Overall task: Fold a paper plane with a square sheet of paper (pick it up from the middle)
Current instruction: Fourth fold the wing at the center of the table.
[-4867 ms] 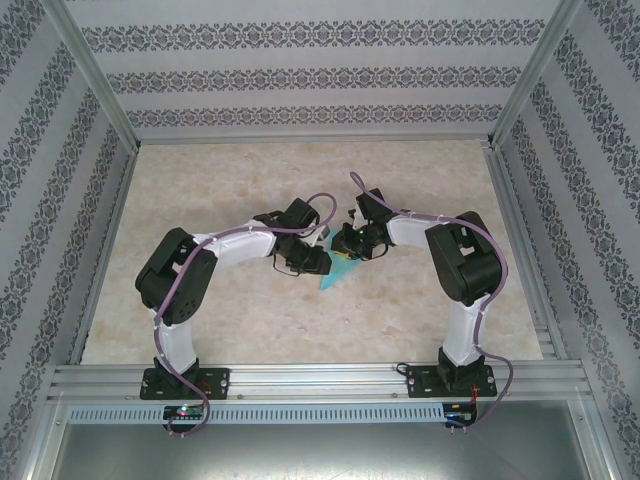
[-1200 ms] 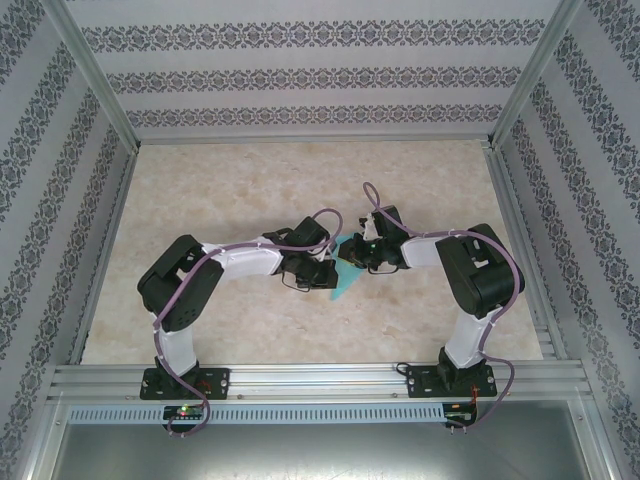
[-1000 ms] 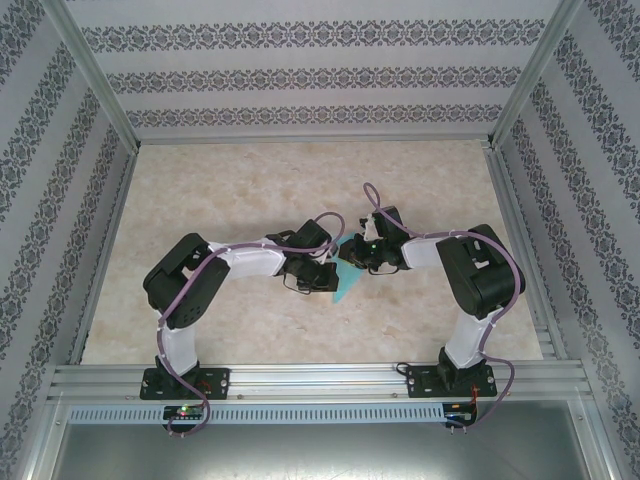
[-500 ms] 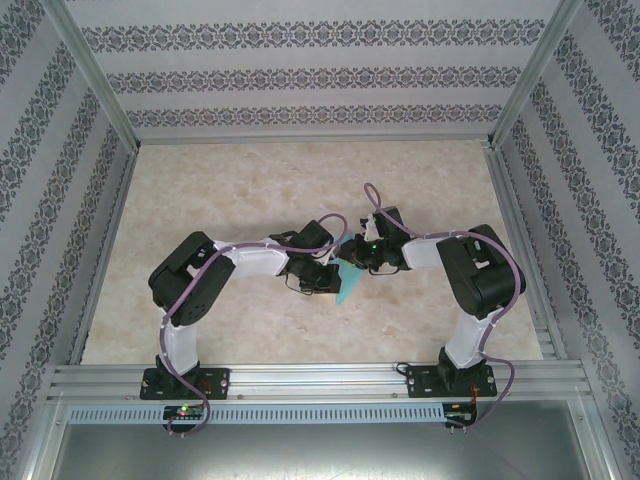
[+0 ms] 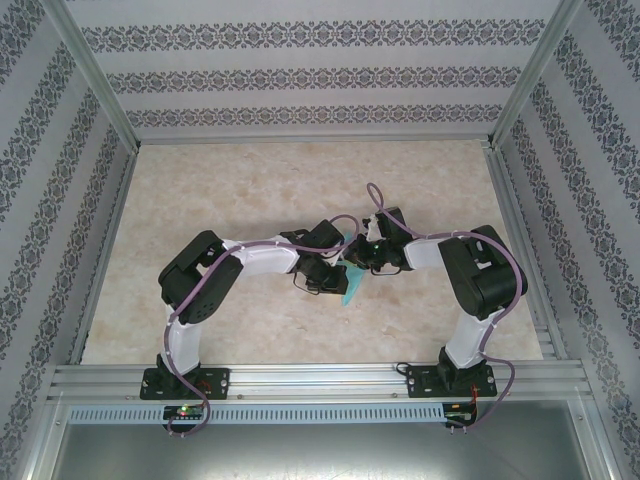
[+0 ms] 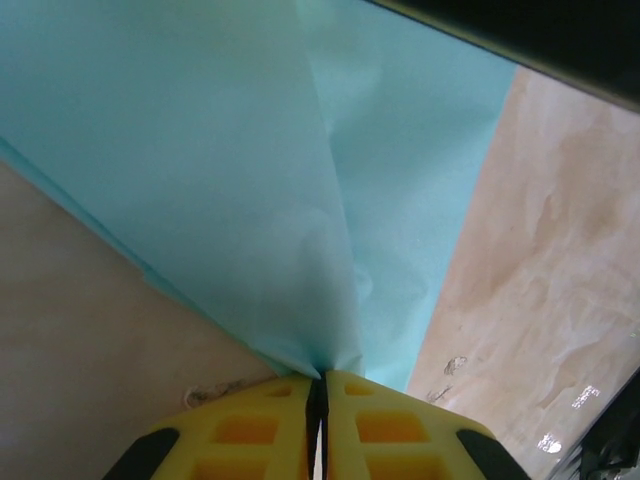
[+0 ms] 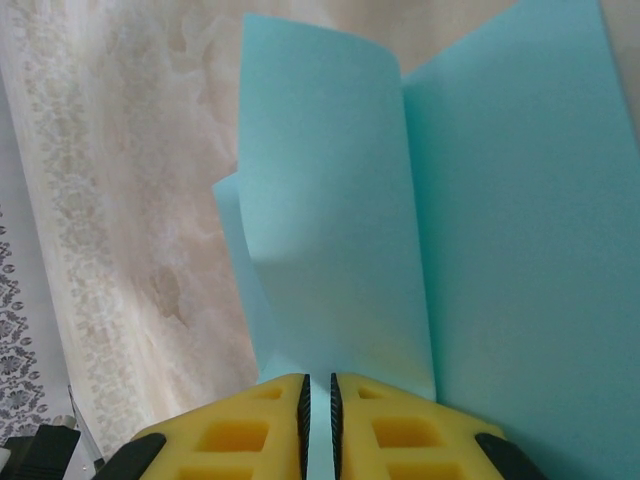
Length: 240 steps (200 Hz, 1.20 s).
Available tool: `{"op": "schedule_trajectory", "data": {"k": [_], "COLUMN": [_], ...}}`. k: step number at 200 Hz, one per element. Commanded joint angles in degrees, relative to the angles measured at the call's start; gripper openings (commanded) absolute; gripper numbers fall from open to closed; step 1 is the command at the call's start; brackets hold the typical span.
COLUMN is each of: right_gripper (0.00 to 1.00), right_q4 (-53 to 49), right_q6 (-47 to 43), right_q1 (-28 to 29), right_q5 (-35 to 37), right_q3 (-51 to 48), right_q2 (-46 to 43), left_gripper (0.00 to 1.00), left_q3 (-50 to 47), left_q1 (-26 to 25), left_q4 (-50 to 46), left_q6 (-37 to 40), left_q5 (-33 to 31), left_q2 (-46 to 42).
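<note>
Enclosure, one: three patterned wallpaper walls (image 5: 320,80) at the top, left and right of the top view, edged by aluminium frame rails (image 5: 320,378). Table (image 5: 250,180), one: a beige marbled top running up to the walls, with bare surface across its whole upper half, down both side margins and in the strip between the arm bases at the bottom. Arms, two: the left arm (image 5: 250,258) rises from the lower left and the right arm (image 5: 470,270) from the lower right. Both bend inward, so their wrists meet just right of the frame's centre, well away from every wall. Purple cables (image 5: 290,240), two, one along each arm. Grippers, two, each with yellow fingers. The left gripper (image 5: 335,272) (image 6: 322,378) has its fingers pressed together, pinching the paper's edge where the folds converge at the bottom centre of its wrist view. The right gripper (image 5: 362,255) (image 7: 318,382) is clamped on the paper, with a thin sliver of turquoise showing in the slit between its fingers at the bottom centre of its view. Paper plane (image 5: 349,285) (image 6: 250,180) (image 7: 480,200), one: turquoise and part-folded, held between the two grippers. Its narrow point reaches toward the bottom of the top view, beyond both grippers. In the left wrist view a crease runs from the upper centre down to the fingers, with marbled tabletop at the lower left and right. In the right wrist view one flap curls up at centre left beside a flatter panel on the right.
</note>
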Motion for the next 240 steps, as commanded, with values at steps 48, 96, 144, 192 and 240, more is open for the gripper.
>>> {"op": "schedule_trajectory", "data": {"k": [48,96,144,192,240], "right_gripper": [0.17,0.17,0.17,0.17,0.17], "right_q4": [-8.4,-7.3,-7.0,-7.0,-7.0], "right_q6": [-1.8,-1.7,-1.7,-1.9,-1.9], "right_q1": [-1.0,-1.3,-1.5,-1.8,-1.7], "right_q5": [3.8,3.4,3.1,2.6,2.3], "right_q3": [-3.8,-4.7,-5.3,-5.3,-5.0], "right_q2": [2.1,2.5,2.4,2.6,2.6], "left_gripper": [0.24,0.3,0.3,0.2,0.16], "left_q3": [-1.3,0.3,2.6,2.8,2.9], "left_q1": [-1.3,-1.2,-1.2,-1.1,-1.2], "left_q4": [-3.9,-9.4,-10.3,-5.0,-2.3], "left_q6": [1.0,2.7,3.0,1.4,1.3], "left_q5": [-6.5,-10.5,-11.5,-6.4,-3.5], "left_q2": [-4.1,-6.6,-9.1,-6.8,-2.8]}}
